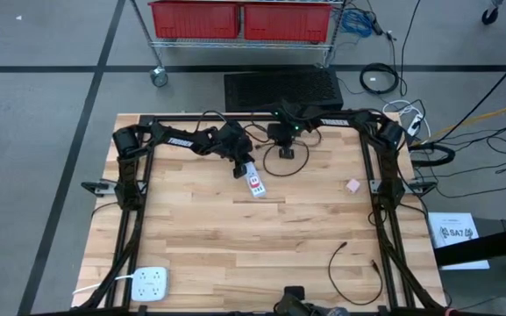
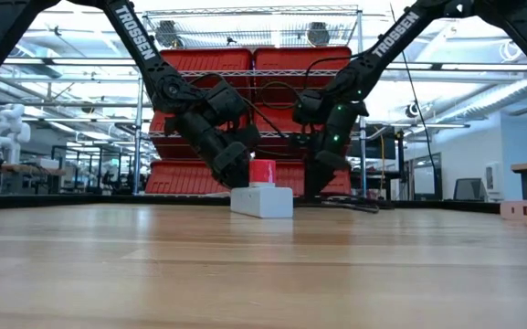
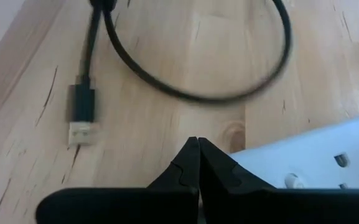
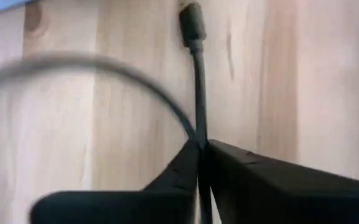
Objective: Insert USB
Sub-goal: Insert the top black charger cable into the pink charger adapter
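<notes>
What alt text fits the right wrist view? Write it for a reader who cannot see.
The right tool is shut on a black USB cable, which runs ahead across the wooden table to its plug. A blurred loop of the cable curves alongside.

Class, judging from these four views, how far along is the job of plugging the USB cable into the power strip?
Done: the right gripper has shut on the black cable, and the left gripper, shut, rests at the white power strip.
In hand: the cable grip only.
Left: the plug lies on the table, apart from the strip, not yet inserted.
</notes>
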Controlling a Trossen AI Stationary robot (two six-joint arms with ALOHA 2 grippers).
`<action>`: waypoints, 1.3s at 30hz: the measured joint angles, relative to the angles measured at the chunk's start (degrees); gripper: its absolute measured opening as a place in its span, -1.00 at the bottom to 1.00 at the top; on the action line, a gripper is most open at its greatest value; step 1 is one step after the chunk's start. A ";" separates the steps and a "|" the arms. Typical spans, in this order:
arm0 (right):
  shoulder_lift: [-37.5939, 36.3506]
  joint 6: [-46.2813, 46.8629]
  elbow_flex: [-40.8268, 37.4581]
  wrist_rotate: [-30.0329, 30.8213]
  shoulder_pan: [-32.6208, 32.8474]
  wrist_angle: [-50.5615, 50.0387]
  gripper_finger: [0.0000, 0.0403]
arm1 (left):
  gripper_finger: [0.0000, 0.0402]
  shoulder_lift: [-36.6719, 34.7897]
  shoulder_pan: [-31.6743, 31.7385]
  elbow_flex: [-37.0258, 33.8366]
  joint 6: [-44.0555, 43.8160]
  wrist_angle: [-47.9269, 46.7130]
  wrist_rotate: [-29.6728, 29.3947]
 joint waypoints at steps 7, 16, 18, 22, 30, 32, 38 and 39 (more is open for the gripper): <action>-5.67 0.37 -0.08 0.30 0.00 -2.38 -0.98 | -0.99 -0.72 0.03 0.01 -0.07 0.51 0.00; -17.82 1.62 -0.06 -0.09 0.50 -10.80 -0.98 | -0.99 -3.48 1.09 0.01 -0.22 2.00 1.86; -20.09 2.16 -0.06 -1.30 0.73 -12.86 -0.98 | -0.99 -3.50 1.33 0.01 -0.37 2.07 2.27; -24.06 2.92 -0.06 -9.16 0.76 -16.22 -0.98 | -0.99 -3.50 1.40 0.01 -0.39 2.26 2.32; -26.52 2.83 -0.08 -31.39 0.66 -19.25 -1.00 | -0.99 -3.50 1.47 0.05 -0.46 3.29 4.00; -26.51 2.36 -0.31 -33.61 0.63 -19.30 -1.00 | -0.99 -3.49 1.49 0.05 -0.48 3.37 4.74; -26.46 1.72 -0.67 -34.84 -0.21 -21.46 -1.00 | -0.99 -3.50 1.53 0.05 -0.50 3.41 5.40; -26.46 2.36 -0.67 -33.42 -0.48 -21.88 -1.00 | -0.99 -3.65 1.61 0.05 -0.56 3.36 5.40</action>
